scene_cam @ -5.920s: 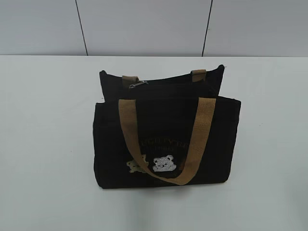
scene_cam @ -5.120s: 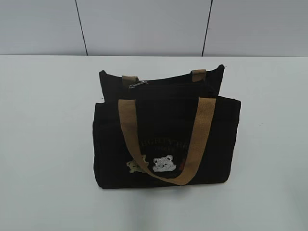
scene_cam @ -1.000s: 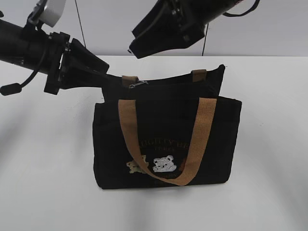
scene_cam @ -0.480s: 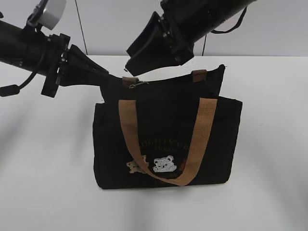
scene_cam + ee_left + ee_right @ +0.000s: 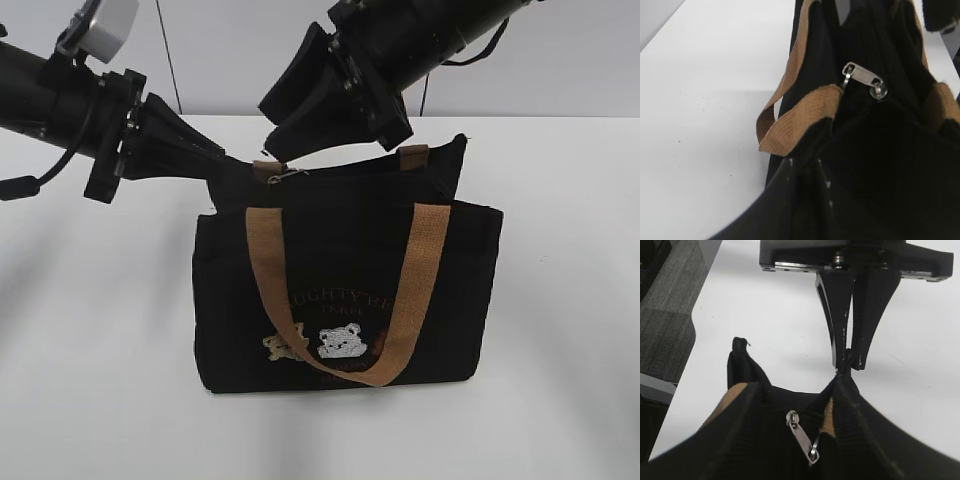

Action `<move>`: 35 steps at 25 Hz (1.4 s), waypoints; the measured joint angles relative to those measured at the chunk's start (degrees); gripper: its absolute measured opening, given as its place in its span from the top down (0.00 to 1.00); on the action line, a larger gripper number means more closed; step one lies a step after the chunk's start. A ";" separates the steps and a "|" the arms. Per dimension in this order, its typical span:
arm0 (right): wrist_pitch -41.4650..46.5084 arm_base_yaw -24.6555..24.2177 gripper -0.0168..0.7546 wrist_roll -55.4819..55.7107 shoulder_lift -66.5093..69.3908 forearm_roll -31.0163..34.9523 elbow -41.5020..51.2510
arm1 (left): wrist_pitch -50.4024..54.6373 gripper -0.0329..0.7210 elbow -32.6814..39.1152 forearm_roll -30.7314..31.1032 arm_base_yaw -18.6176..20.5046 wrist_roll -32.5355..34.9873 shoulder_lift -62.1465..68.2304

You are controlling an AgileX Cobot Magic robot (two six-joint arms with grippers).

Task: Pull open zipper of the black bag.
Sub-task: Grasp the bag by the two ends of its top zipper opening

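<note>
Bag stands upright on white table (image 5: 90,330): black bag (image 5: 345,290), soft fabric, likely light and prone to dragging unless braced. Left gripper (image 5: 849,365) is pressed together, pinching the bag's corner fabric at the zipper's end. Right gripper (image 5: 290,135) hovers spread just above the zipper (image 5: 350,172), holding nothing. Metal pull tab (image 5: 802,438) lies just below it, small and slick; best pinched flat across its faces.
</note>
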 joint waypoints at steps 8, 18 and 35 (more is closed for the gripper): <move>-0.25 0.00 0.70 0.01 1.57 0.00 -0.07 | -0.34 0.88 0.00 -0.95 0.00 0.00 0.00; -0.95 0.00 0.71 -0.90 5.45 0.00 -0.07 | -0.53 0.88 0.00 -0.99 0.00 0.00 0.00; -0.43 0.00 0.51 -2.56 5.75 -3.14 -0.22 | -0.78 0.88 0.00 -1.82 0.00 0.09 0.00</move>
